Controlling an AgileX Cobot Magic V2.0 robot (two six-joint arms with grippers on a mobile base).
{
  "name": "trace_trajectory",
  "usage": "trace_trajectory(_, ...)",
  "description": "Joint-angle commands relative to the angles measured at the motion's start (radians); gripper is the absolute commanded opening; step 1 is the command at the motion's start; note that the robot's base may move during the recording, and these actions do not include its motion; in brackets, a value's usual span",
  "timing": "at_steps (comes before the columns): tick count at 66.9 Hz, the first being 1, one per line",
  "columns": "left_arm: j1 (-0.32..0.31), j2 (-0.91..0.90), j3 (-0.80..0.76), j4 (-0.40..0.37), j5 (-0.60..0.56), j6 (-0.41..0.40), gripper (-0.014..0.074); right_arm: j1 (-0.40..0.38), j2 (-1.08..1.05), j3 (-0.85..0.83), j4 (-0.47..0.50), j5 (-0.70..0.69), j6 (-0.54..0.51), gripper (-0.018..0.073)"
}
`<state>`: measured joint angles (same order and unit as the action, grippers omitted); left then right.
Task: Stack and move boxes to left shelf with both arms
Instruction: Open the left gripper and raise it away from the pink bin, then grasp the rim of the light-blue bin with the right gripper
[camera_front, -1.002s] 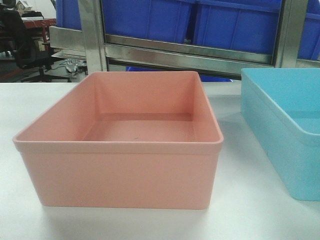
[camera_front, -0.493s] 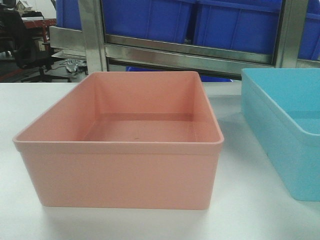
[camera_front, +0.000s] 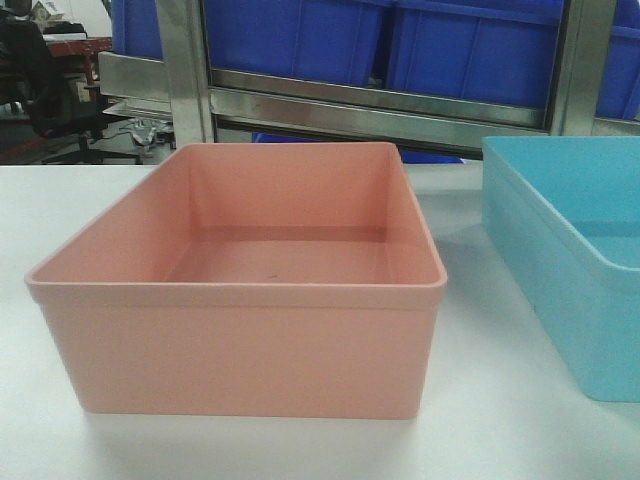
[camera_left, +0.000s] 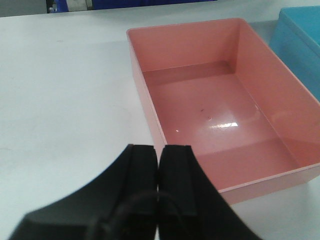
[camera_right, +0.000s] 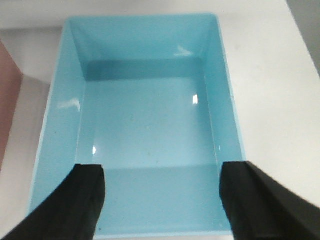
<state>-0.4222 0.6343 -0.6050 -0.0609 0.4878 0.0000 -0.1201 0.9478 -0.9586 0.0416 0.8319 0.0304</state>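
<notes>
Boxes: pink box (camera_front: 240, 300) and blue box (camera_front: 560, 270) stand side by side, apart, on the white surface (camera_front: 500, 440).
Left hand (camera_left: 159, 165): pressed together, empty, near the pink box's corner.
Right hand (camera_right: 161, 175): wide, above the blue box's near end.
Change: boxes unmoved since a second ago; stacking probably not begun.

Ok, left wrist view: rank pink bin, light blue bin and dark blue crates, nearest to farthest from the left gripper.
1. Pink bin, just ahead and right of the left gripper.
2. Light blue bin, far right.
3. Dark blue crates, beyond the table.
</notes>
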Motion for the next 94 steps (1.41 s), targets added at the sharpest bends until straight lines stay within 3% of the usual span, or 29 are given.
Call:
trace_trajectory(1,-0.005,-0.003,-0.029,0.001,-0.084,0.0,-0.0013,-0.027,0.088,-0.138,-0.004,0.095,-0.013,0.058)
trace_trajectory(7,-0.005,-0.003,-0.029,0.001,-0.082,0.0,-0.0013,-0.081,0.223,-0.271,-0.004,0.268,-0.081,0.058)
trace_trajectory(14,-0.005,-0.003,-0.029,0.001,-0.082,0.0,-0.0013,-0.138,0.339,-0.364,-0.004,0.33,-0.167,0.058)
trace_trajectory(23,-0.005,-0.003,-0.029,0.001,-0.08,0.0,-0.0013,-0.195,0.447,-0.4,-0.004,0.218,-0.233,0.058)
trace_trajectory(39,-0.005,-0.003,-0.029,0.004,-0.078,0.0,-0.0013,-0.21,0.645,-0.4,-0.004,0.007,-0.305,0.058)
trace_trajectory(58,-0.005,-0.003,-0.029,0.008,-0.078,0.0,-0.0013,-0.21,0.833,-0.4,-0.004,-0.086,-0.342,0.0575)
trace_trajectory(67,-0.005,-0.003,-0.029,0.008,-0.078,0.0,-0.0013,-0.21,0.887,-0.4,-0.004,-0.111,-0.347,0.0478)
trace_trajectory(86,-0.005,-0.003,-0.029,0.008,-0.078,0.0,-0.0013,-0.21,0.911,-0.4,-0.004,-0.118,-0.348,0.0042)
trace_trajectory(94,-0.005,-0.003,-0.029,0.008,-0.076,0.0,-0.0013,-0.21,0.906,-0.4,-0.004,-0.102,-0.348,0.0056)
